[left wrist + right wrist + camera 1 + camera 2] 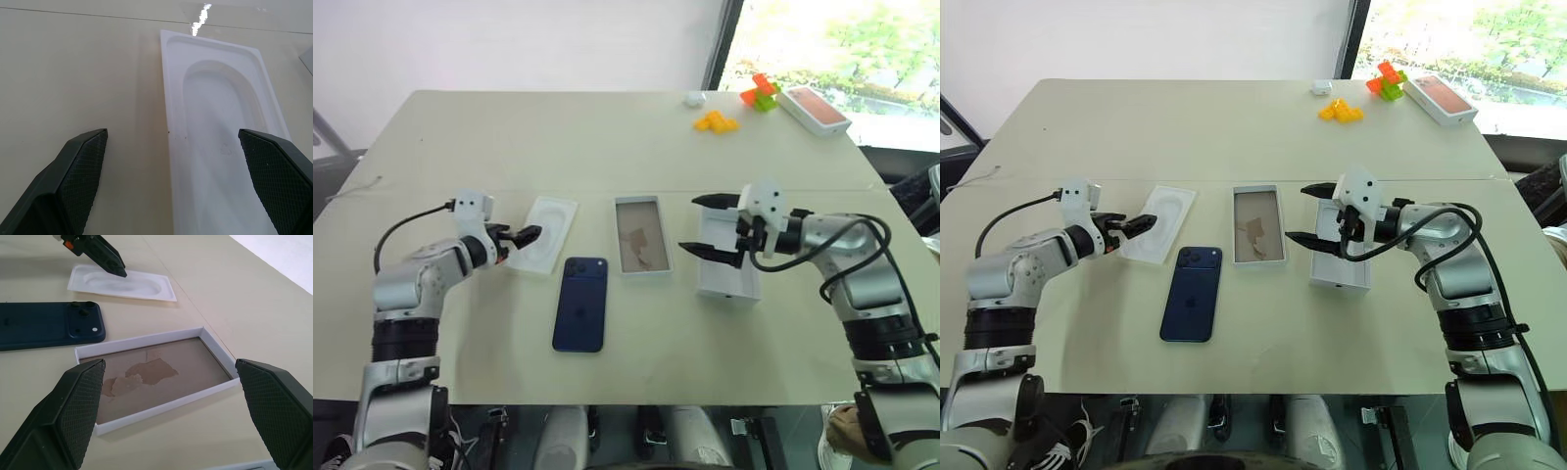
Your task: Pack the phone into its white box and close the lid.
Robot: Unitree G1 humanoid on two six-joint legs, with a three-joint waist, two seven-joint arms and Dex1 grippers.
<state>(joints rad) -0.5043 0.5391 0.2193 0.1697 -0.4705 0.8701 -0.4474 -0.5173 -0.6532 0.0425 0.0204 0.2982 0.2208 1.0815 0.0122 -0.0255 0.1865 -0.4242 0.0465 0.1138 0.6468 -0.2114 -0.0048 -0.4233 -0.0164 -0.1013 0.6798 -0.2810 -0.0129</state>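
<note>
Right eye view: right claw (pixel 1301 213) partly hides the lid (pixel 1340 269).

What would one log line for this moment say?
phone: on table, unpacked | white box: empty | left end effector: open over tray | right end effector: open

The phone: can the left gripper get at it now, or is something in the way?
Probably yes. The phone lies flat and uncovered beside the white box, and the open left gripper hovers over the thin white tray next to it.
</note>
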